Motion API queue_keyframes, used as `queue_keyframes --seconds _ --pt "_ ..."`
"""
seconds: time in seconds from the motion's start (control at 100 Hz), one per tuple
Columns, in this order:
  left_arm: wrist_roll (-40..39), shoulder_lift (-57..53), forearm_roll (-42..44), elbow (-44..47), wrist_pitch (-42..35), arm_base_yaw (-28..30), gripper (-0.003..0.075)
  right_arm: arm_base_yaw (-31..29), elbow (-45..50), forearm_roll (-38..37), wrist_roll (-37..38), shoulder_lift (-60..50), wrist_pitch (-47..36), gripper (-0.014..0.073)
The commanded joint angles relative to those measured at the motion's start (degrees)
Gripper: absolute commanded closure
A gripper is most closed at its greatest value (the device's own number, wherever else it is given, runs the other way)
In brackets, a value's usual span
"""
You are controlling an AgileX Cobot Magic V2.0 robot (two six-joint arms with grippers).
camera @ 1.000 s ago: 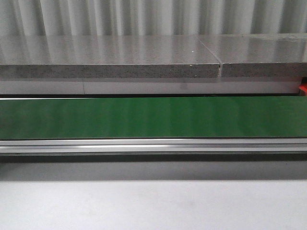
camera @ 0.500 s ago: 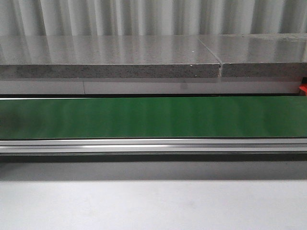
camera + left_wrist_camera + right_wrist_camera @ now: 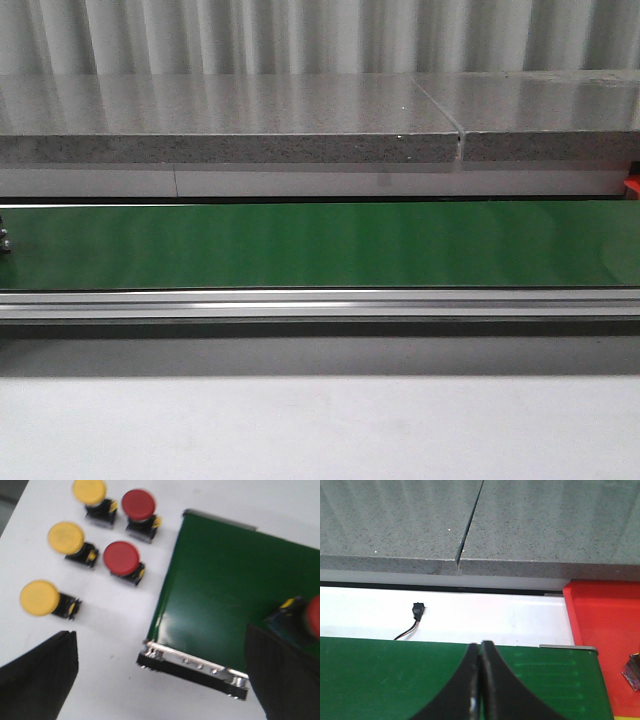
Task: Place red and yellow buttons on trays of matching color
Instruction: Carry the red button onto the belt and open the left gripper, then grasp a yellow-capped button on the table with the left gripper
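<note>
— Where are the buttons?
— Five sit on the bench (image 3: 120, 625) beside the belt (image 3: 225, 595); one red button (image 3: 312, 617) is on it.
— Your end effectors?
— My left end effector (image 3: 162, 680) gapes wide, empty; my right end effector (image 3: 480, 690) is pressed closed, empty.

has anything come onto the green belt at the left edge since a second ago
Yes. A small dark object now shows at the belt's left end; earlier that spot was bare green.

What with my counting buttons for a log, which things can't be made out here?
Red button on belt: left wrist view, cut by picture edge, partly behind a left gripper finger.
Dark object on red tray: right wrist view, cut off by the edge, unidentifiable.
Speck at belt's left end: front view, too small.
</note>
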Motion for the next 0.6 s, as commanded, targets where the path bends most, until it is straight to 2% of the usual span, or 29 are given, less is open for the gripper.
queue_keyframes --seconds 0.0,0.23,0.59 --pt "-0.53 -1.62 -0.73 1.51 -1.7 4.52 0.0071 0.2 -1.63 0.09 -0.53 -0.33 -3.97 0.0718" --pt "-2.11 -0.95 -3.5 8.29 -8.32 15.16 0.0071 0.2 -1.63 0.09 -0.53 -0.33 -3.97 0.0718" --pt "-3.08 11.77 -2.06 3.76 -10.35 16.65 0.0073 0.2 -1.63 0.09 -0.53 -0.33 -3.97 0.0718"
